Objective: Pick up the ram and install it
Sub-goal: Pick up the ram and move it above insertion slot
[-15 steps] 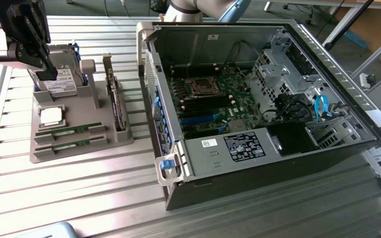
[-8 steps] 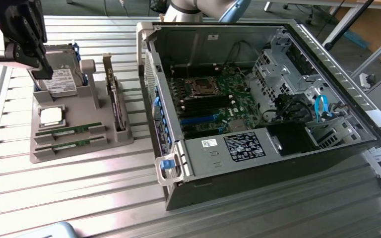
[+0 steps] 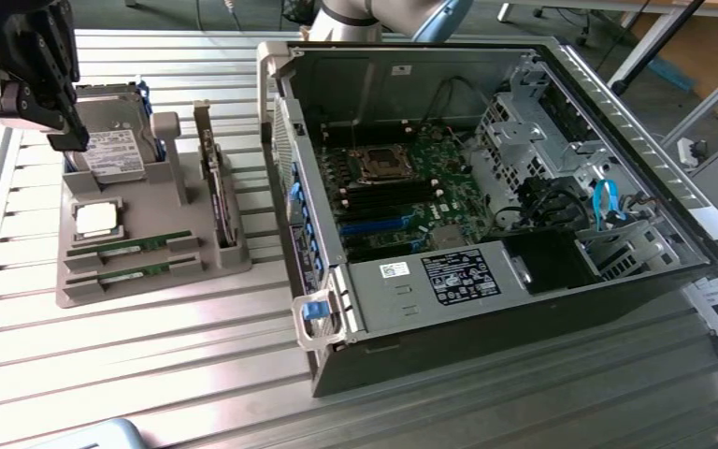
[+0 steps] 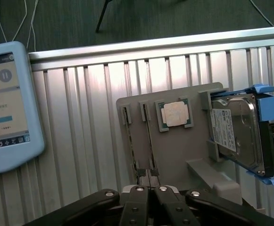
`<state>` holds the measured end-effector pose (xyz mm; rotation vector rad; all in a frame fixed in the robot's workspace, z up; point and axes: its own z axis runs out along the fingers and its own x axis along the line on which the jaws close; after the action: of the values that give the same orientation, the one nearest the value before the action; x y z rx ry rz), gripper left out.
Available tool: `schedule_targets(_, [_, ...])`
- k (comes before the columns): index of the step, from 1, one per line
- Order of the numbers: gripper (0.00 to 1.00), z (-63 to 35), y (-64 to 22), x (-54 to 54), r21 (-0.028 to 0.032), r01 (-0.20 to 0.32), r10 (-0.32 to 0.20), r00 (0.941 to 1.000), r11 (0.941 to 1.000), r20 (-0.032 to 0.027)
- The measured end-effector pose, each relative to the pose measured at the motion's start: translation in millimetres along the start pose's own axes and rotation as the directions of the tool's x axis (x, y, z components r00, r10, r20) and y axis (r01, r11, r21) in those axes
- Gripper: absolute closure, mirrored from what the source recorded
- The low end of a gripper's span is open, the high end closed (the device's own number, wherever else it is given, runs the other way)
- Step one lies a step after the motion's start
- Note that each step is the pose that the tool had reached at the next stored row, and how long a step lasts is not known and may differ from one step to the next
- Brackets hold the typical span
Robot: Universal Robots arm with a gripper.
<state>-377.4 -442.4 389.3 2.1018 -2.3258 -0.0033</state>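
Closest up, the black metal two-finger gripper [image 4: 151, 187] was pinched shut on nothing, hanging over the grey plastic parts tray [image 3: 91, 295] at the exterior view's left. Two long, thin green ram sticks [image 3: 128, 246] sat on edge in the tray's slots, probably so their top edges were easy to grab. Further right, the dark open PC case [image 3: 459, 355] lay on its side, motherboard facing up for access.

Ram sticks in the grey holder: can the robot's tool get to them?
Probably yes. The ram sticks sit uncovered in the grey holder, and the tool hangs close by, though it is closed now.
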Motion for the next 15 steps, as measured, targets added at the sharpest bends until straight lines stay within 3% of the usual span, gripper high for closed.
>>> schedule_targets(12, [0.90, -0.1, -0.1, 0.0, -0.0001, 0.000, 0.000, 1.0000, 1.0000, -0.0001])
schedule_targets(14, [0.78, 0.0, -0.1, 0.0, 0.0000, 0.000, 0.000, 1.0000, 1.0000, -0.0001])
schedule_targets(15, [0.78, 0.0, -0.1, 0.0, -0.0001, 0.000, 0.000, 1.0000, 1.0000, -0.0001])
